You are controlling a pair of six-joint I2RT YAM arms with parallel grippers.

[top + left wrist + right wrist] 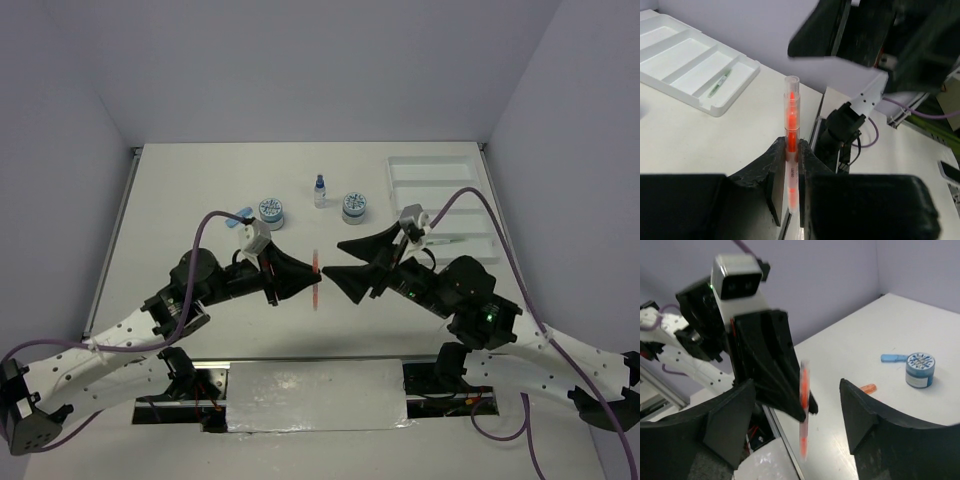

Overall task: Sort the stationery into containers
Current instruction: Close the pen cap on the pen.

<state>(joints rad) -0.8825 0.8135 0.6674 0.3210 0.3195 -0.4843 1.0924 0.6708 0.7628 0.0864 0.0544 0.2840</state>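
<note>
A thin orange-red pen stands upright between the fingers of my left gripper, which is shut on its lower half. In the top view the pen hangs above the table's middle, between both arms. My right gripper faces it with its jaws wide apart just short of the pen, touching nothing. The white divided tray lies at the far right and holds a greenish pen in its nearest compartment. Two blue-grey jars and a blue-capped bottle stand behind the grippers.
A blue stubby piece lies beside one jar, and an orange stubby piece lies closer to my right gripper's finger. Purple walls enclose the table on three sides. A shiny metal plate sits at the near edge between the arm bases.
</note>
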